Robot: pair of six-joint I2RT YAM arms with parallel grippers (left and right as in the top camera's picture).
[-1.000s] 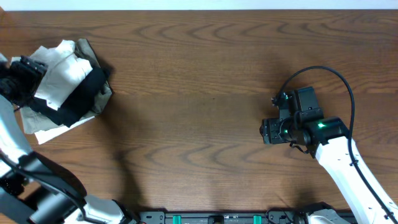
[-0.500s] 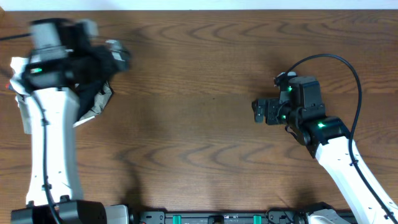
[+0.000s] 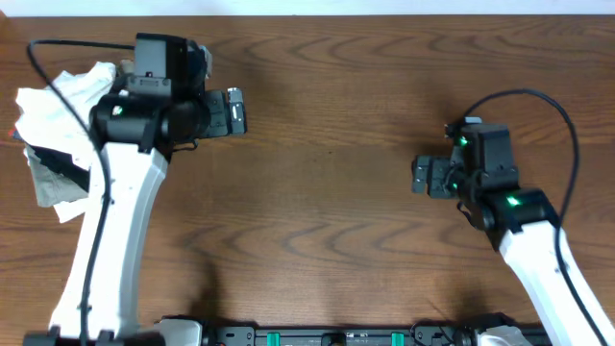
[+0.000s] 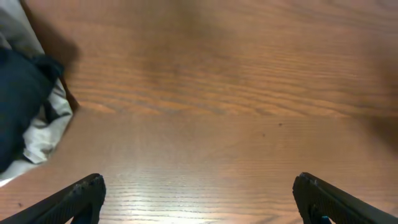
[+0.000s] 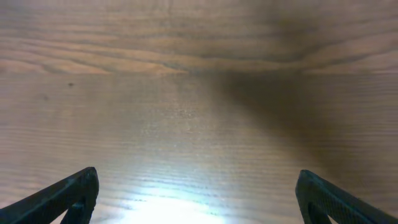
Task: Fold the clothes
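White clothes (image 3: 43,106) are lying heaped at the left edge. Left gripper (image 3: 233,111), right gripper (image 3: 420,176) are hovering open; pinching mixed layers is risking tangles.

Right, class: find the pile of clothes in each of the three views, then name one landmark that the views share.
Overhead: the pile of clothes lies at the far left, in the upper half.
Left wrist: it shows at the left edge, dark cloth over white.
Right wrist: it is not in this picture.
Shared landmark: the wooden table, whose grain fills all three views.
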